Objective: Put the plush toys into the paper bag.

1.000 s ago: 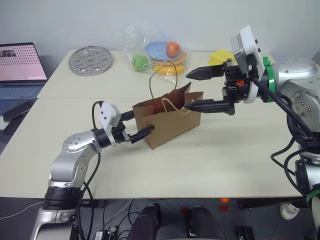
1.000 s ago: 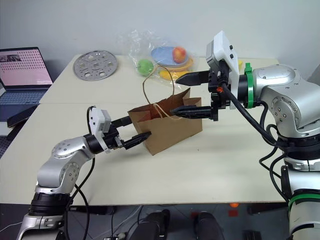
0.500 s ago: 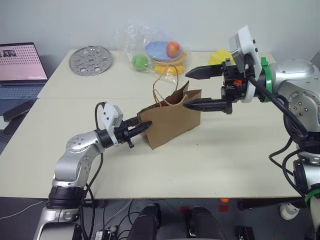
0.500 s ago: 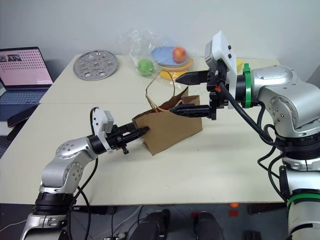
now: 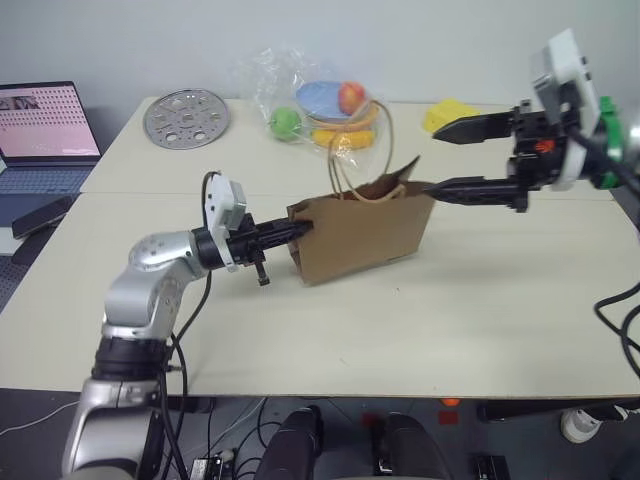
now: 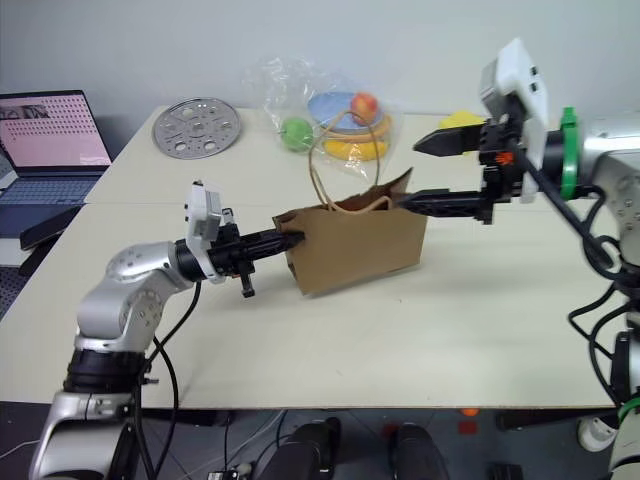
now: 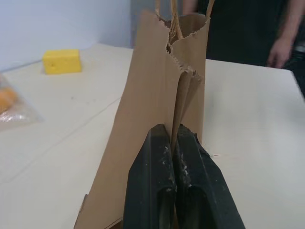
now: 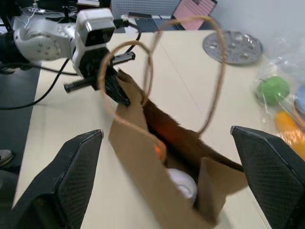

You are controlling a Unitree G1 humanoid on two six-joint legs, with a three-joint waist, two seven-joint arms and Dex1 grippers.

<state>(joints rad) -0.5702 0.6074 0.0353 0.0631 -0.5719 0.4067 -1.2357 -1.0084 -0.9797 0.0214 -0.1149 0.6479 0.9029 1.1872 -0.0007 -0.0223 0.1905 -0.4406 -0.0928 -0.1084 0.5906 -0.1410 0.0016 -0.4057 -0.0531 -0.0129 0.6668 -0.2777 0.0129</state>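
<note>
The brown paper bag [image 5: 365, 232] stands upright in the middle of the table, its loop handles [image 5: 350, 150] sticking up. My left gripper [image 5: 296, 228] is shut on the bag's left side fold [image 7: 177, 102], its fingers [image 7: 155, 157] pressed together on the paper. Off the bag's right top corner, my right gripper [image 5: 432, 160] hangs open and holds nothing. Looking into the bag's mouth from the right wrist, an orange plush toy [image 8: 157, 148] and a white plush toy [image 8: 184, 184] lie inside.
A clear plastic bag of fruit [image 5: 318, 105] and a round metal disc [image 5: 186, 118] sit at the back of the table. A yellow sponge block [image 5: 448, 112] lies at the back right. A laptop [image 5: 45, 125] stands at the far left. A person [image 7: 267, 28] stands beyond the table.
My left gripper went from open to shut on the bag's left edge and rose a little. The bag now stands straighter and further right. My right gripper drew away to the right, still open.
</note>
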